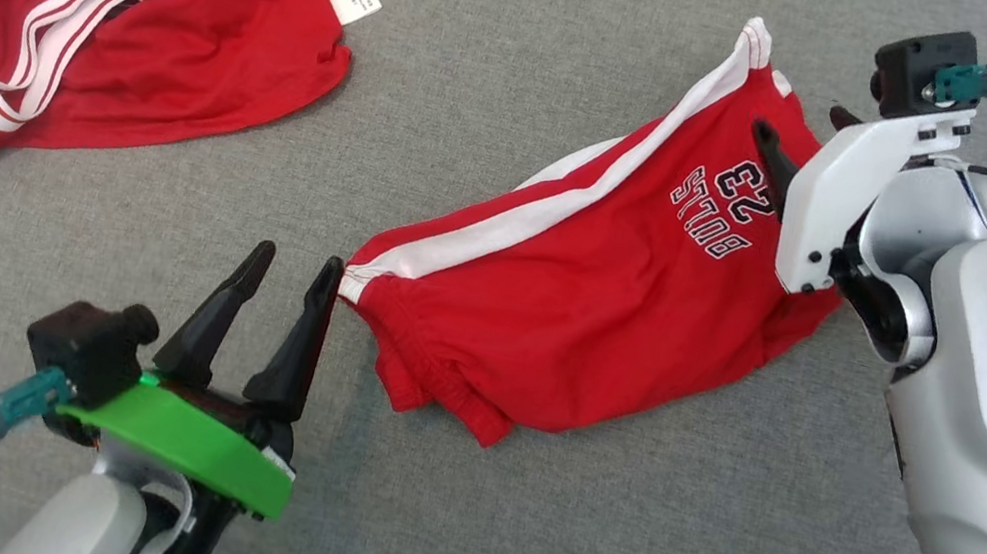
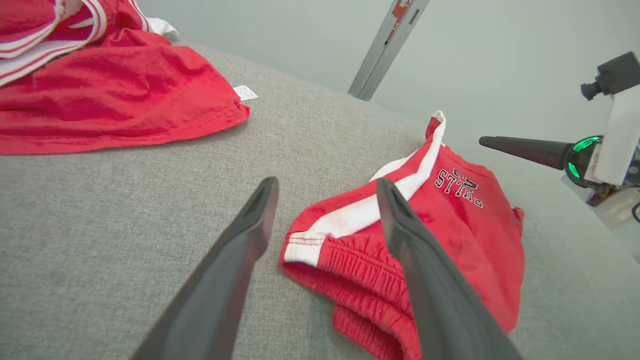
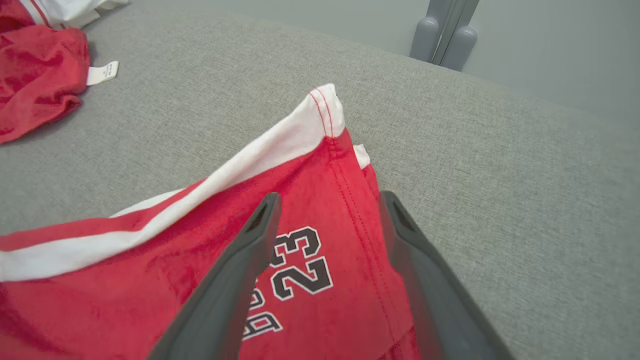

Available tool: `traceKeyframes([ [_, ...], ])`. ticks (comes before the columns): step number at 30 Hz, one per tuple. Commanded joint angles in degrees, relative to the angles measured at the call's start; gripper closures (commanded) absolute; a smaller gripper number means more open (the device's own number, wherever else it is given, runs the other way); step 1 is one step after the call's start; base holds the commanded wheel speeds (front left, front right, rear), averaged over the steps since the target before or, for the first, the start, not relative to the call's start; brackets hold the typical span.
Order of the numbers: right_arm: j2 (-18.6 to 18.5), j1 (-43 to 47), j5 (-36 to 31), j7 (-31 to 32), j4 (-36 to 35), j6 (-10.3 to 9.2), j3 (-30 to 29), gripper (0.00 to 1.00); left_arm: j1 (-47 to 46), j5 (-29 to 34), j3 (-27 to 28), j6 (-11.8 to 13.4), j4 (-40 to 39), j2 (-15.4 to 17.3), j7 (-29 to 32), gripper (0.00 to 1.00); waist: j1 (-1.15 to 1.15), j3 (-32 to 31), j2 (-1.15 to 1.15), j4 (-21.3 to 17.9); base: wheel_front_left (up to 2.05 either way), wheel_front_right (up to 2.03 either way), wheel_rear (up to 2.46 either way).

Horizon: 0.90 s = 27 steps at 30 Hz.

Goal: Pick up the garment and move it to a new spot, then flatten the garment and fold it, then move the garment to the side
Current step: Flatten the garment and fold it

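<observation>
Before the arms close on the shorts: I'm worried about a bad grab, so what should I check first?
1. Left gripper open: ok, fingers spread.
2. Left gripper lined up with the waistband corner: ok, in the left wrist view the corner sits between the fingers; contact cannot be told.
3. Right gripper open over the leg end by the 23 print: ok.
4. Shorts lying flat: not ok, the waistband is bunched and a hem corner stands up.
5. Other red garment apart from the shorts: ok, grey surface lies between them.
</observation>
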Motion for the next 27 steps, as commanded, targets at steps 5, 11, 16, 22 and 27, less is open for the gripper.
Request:
traceKeyframes([
  [5, -3.2, 1.3, -3.1, 2.2, -2.7, -0.07, 0.9, 0.00, 3.3, 7.8, 0.4, 3.1, -3.3, -0.7, -5.7, 0.00, 0.00, -0.9, 0.00, -0.4, 0.00, 0.00, 0.00],
  [11, -3.3, 0.1, -6.6, 5.6, -0.3, -0.08, -0.3, 0.00, 3.9, 15.0, 3.1, 2.3, -5.0, -4.6, -6.6, 0.00, 0.00, 1.0, 0.00, 1.4, 0.00, 0.00, 0.00],
  [16, -2.9, -0.7, -9.0, 7.2, 4.4, -0.07, -0.9, 0.00, 5.4, 21.6, 7.1, -0.7, -6.0, -8.9, -6.6, 0.00, 0.00, 1.8, 0.00, 2.8, 0.00, 0.00, 0.00],
  [22, -1.0, 1.1, -6.7, 7.9, 9.2, -0.04, -2.9, 1.00, 7.1, 26.4, 10.8, -3.5, -6.2, -12.1, -6.6, 0.00, 0.00, 0.9, 0.00, 3.0, 0.00, 0.00, 0.00],
  [27, -0.4, 3.0, -2.6, 4.2, 9.0, -0.09, -5.7, 1.00, 9.3, 29.3, 13.3, -4.6, -6.1, -13.3, -6.6, 0.00, 0.00, -1.1, 0.00, 1.1, 0.00, 0.00, 0.00],
])
